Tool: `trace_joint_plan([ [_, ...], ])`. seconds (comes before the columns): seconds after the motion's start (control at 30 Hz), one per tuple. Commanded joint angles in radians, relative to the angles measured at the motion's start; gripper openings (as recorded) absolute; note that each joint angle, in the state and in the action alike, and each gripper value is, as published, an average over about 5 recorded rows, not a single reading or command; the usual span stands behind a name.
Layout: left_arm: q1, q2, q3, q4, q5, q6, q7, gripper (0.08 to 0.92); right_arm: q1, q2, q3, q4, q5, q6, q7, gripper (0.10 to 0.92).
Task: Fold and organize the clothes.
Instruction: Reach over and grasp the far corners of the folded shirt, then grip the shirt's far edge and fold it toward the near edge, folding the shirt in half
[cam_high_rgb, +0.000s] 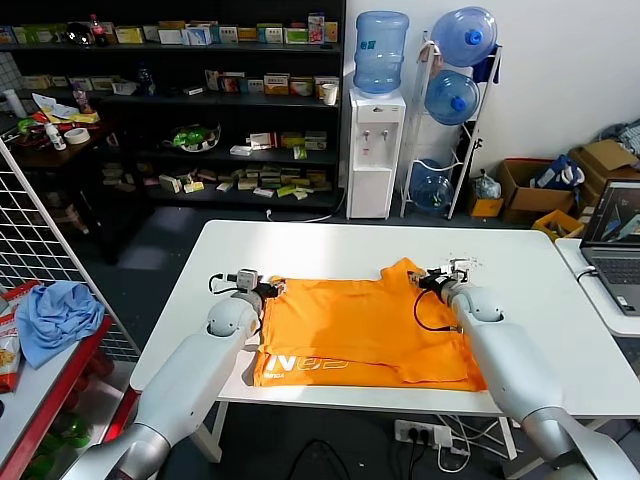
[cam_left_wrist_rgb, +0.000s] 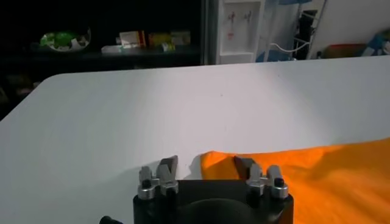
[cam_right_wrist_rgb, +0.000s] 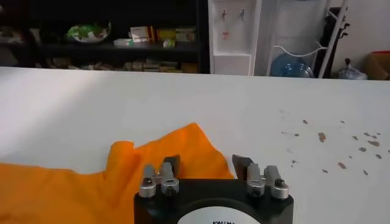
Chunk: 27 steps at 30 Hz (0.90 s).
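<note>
The clothes are one bright orange T-shirt (cam_high_rgb: 360, 330) lying flat on the white table (cam_high_rgb: 330, 250), with white lettering (cam_high_rgb: 300, 365) at its near left edge. My left gripper (cam_high_rgb: 272, 289) is at the shirt's far left corner. In the left wrist view its fingers (cam_left_wrist_rgb: 206, 162) stand apart, and the tip of the orange cloth (cam_left_wrist_rgb: 317, 176) lies between them. My right gripper (cam_high_rgb: 420, 280) is at the far right corner, where a peak of fabric (cam_right_wrist_rgb: 189, 143) is raised. Its fingers (cam_right_wrist_rgb: 207, 161) straddle that peak, still apart.
A light blue cloth (cam_high_rgb: 55, 315) lies on a red cart at the left, beside a wire grid. A laptop (cam_high_rgb: 615, 235) sits on the neighbouring table at the right. Brown specks (cam_right_wrist_rgb: 323, 137) mark the table beyond the right gripper. A water dispenser (cam_high_rgb: 375, 150) and shelves stand behind.
</note>
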Motion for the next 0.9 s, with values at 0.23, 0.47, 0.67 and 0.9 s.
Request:
trace_joint_plan([
  [0.23, 0.072, 0.053, -0.013, -0.093, -0.019, 0.006, -0.007, 0.398, -0.039, -0.007, -0.002, 0.065, 0.004, -0.017, 0.052, 0.345],
  [0.47, 0.177, 0.141, -0.042, -0.308, -0.022, -0.005, -0.031, 0.199, -0.201, -0.114, 0.010, 0.437, 0.067, -0.024, 0.162, 0.154],
  [0.67, 0.301, 0.211, -0.074, -0.521, -0.033, -0.012, -0.052, 0.095, -0.427, -0.220, 0.083, 0.747, 0.098, -0.049, 0.230, 0.124],
  [0.9, 0.462, 0.257, -0.088, -0.739, -0.048, -0.001, -0.089, 0.096, -0.667, -0.299, 0.189, 0.979, 0.096, -0.089, 0.282, 0.124],
])
